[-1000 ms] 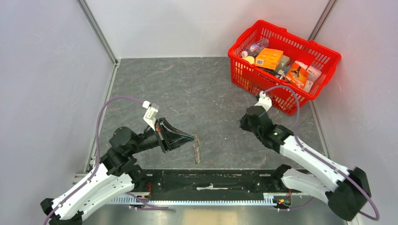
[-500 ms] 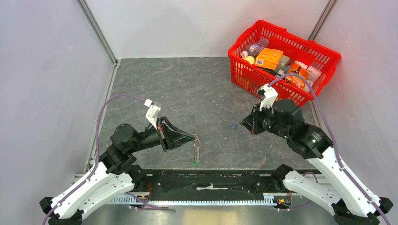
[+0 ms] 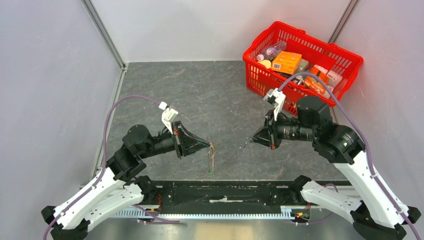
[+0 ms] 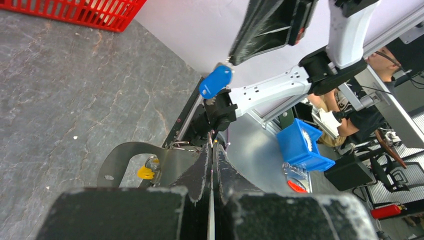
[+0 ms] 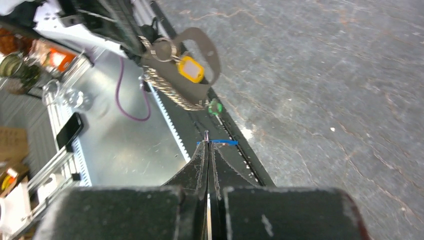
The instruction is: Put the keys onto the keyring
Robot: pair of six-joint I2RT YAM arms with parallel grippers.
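My left gripper (image 3: 207, 145) is shut on the keyring (image 3: 211, 158), which hangs from its tips above the table's near edge. In the left wrist view the grey-olive strap (image 4: 127, 156) and its yellow tag (image 4: 146, 173) hang left of my shut left gripper (image 4: 212, 146). My right gripper (image 3: 251, 142) is shut on a blue-headed key (image 3: 245, 145), held in the air a short gap right of the keyring. The key's blue head (image 4: 216, 81) shows in the left wrist view. In the right wrist view the keyring (image 5: 199, 56), yellow tag (image 5: 190, 69) and green tag (image 5: 215, 106) hang beyond my shut right gripper (image 5: 208, 142).
A red basket (image 3: 260, 80) full of packaged goods stands at the back right, behind the right arm. Grey walls close the table on the left, back and right. The black rail (image 3: 225, 192) between the arm bases runs along the near edge.
The right arm has swung up and leftward from near the basket, bringing the blue key close to the keyring. The left gripper has barely moved, keyring still hanging from it.
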